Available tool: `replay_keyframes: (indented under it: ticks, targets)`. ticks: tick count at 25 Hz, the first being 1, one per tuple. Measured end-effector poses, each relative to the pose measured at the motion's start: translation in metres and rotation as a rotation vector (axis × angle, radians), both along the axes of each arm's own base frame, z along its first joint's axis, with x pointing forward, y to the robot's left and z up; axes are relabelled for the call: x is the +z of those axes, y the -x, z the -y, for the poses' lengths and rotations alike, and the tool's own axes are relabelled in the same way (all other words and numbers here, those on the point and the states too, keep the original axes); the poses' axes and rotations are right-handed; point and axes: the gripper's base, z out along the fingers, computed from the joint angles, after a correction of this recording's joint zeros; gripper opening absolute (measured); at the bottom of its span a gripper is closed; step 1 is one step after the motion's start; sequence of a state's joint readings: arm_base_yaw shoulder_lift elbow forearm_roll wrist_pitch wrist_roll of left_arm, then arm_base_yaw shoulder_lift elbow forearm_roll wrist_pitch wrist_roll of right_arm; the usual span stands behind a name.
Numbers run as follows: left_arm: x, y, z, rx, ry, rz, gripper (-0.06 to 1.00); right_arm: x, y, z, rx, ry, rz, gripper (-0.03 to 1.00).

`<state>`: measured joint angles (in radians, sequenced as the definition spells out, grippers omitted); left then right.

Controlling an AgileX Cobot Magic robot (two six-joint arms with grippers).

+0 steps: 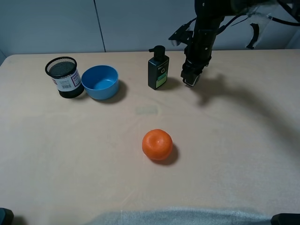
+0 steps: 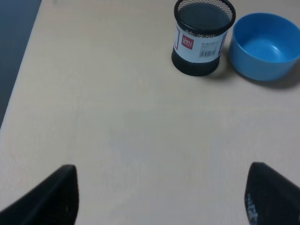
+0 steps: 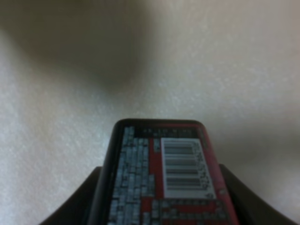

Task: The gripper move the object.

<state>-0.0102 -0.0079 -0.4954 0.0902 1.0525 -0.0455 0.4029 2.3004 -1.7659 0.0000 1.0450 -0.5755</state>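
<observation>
My right gripper point(image 1: 191, 78) hangs above the table at the back, just right of the pump bottle. It is shut on the object, a small black bottle with a white-and-red label and a barcode point(image 3: 164, 178). The right wrist view shows the bottle close up between the dark fingers point(image 3: 82, 204), above bare table. In the high view the gripper hides most of the bottle. My left gripper point(image 2: 159, 197) is open and empty, its fingertips wide apart high over the table's left part.
A tall black pump bottle point(image 1: 158, 69) with a green label stands left of the right gripper. A blue bowl point(image 1: 100, 82) and a black mesh cup point(image 1: 64, 77) stand at the back left. An orange point(image 1: 157, 144) lies mid-table. Grey cloth point(image 1: 183, 218) lines the front edge.
</observation>
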Motion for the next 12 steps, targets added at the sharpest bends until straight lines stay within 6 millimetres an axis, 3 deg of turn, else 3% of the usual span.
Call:
replay_keyframes:
  ticks: [12]
  targets:
    - [0.0000,0.0000,0.0000,0.000,0.000,0.000,0.79,-0.0087,-0.0020,-0.0009,0.000,-0.002,0.004,0.34]
